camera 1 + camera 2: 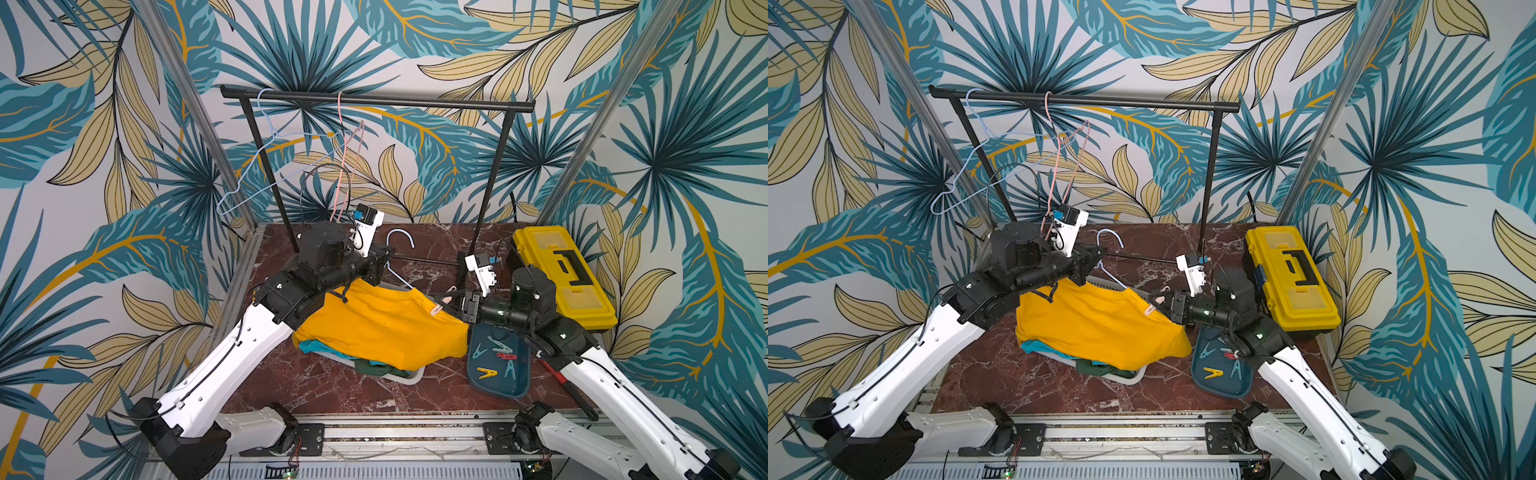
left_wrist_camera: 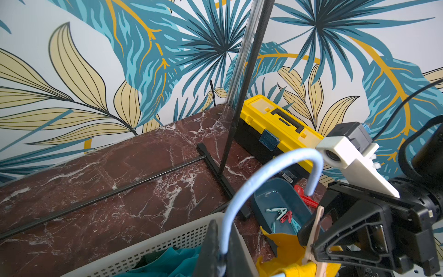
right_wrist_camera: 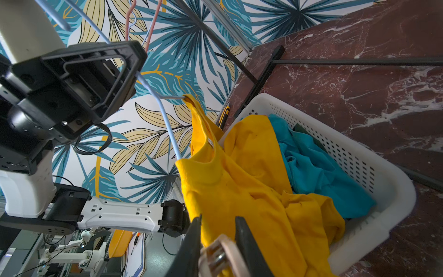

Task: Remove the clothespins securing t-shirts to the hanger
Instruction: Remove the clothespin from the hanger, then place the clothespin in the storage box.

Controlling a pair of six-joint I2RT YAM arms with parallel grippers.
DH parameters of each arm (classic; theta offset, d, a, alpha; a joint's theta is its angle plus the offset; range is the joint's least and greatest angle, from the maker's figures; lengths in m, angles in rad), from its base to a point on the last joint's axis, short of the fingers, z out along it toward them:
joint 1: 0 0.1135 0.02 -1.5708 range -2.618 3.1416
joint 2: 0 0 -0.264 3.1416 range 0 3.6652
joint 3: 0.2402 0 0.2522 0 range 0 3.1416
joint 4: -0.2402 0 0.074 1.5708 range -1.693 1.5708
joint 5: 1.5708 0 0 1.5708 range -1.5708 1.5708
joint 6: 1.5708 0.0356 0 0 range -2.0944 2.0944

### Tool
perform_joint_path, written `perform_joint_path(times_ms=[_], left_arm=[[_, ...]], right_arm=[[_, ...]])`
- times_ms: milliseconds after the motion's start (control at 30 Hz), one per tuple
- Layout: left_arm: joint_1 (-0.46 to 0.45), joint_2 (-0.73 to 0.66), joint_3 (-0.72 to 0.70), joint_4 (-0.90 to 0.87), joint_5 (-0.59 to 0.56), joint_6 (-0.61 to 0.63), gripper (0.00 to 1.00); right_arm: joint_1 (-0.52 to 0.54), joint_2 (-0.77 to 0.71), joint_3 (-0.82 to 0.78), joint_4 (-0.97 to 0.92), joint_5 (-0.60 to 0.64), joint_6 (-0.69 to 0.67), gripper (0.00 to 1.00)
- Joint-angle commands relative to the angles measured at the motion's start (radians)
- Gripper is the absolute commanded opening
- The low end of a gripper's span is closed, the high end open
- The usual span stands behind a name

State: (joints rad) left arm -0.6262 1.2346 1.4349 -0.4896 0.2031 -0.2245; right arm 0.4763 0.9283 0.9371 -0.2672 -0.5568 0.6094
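Right wrist view: the peach clothespin (image 3: 220, 256) sits between the two black fingers of the right pincer (image 3: 218, 230), which grasps it by its handles. Its other end bites the shoulder of the yellow t-shirt (image 3: 251, 191). That shirt hangs on a light blue hanger (image 3: 167, 129) and spills down into a white basket (image 3: 359, 153) at mid-bench, over a turquoise t-shirt (image 3: 311, 167). In a top view a dark green t-shirt (image 1: 374, 368) shows at the basket's near edge. The left pincer (image 2: 224, 251) is clenched on the hanger's neck, under the hook. Just right of the basket, a dark blue tray (image 1: 519, 388) holds five loose clothespins (image 1: 498, 344): three teal, one red, one yellow. A yellow toolbox (image 1: 561, 282) lies at the far right of the bench (image 1: 332, 390). Along the far side stands a black rack (image 1: 374, 99) with two bare hangers.
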Motion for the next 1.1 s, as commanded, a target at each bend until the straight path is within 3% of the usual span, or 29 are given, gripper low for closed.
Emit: perform_joint_path(times_ms=[0, 267, 400, 600, 833, 1067], left_arm=[[0.006, 0.008, 0.002, 0.037, 0.021, -0.006, 0.0], [0.006, 0.023, 0.007, 0.037, 0.037, -0.006, 0.0], [0.006, 0.027, 0.005, 0.038, 0.037, -0.003, 0.0], [0.006, 0.032, 0.013, 0.038, 0.025, 0.004, 0.0], [0.006, 0.035, 0.02, 0.038, 0.012, 0.018, 0.0], [0.006, 0.058, 0.046, 0.037, 0.022, 0.025, 0.0]], right_arm=[[-0.004, -0.015, 0.02, 0.017, 0.022, 0.012, 0.17], [-0.004, -0.019, 0.032, 0.09, 0.086, 0.088, 0.11], [-0.004, -0.051, 0.035, 0.06, 0.19, 0.085, 0.12], [-0.005, -0.14, 0.007, -0.14, 0.389, 0.095, 0.19], [-0.004, -0.342, -0.049, -0.524, 0.877, 0.234, 0.26], [-0.004, -0.285, -0.037, -0.8, 0.992, 0.324, 0.3]])
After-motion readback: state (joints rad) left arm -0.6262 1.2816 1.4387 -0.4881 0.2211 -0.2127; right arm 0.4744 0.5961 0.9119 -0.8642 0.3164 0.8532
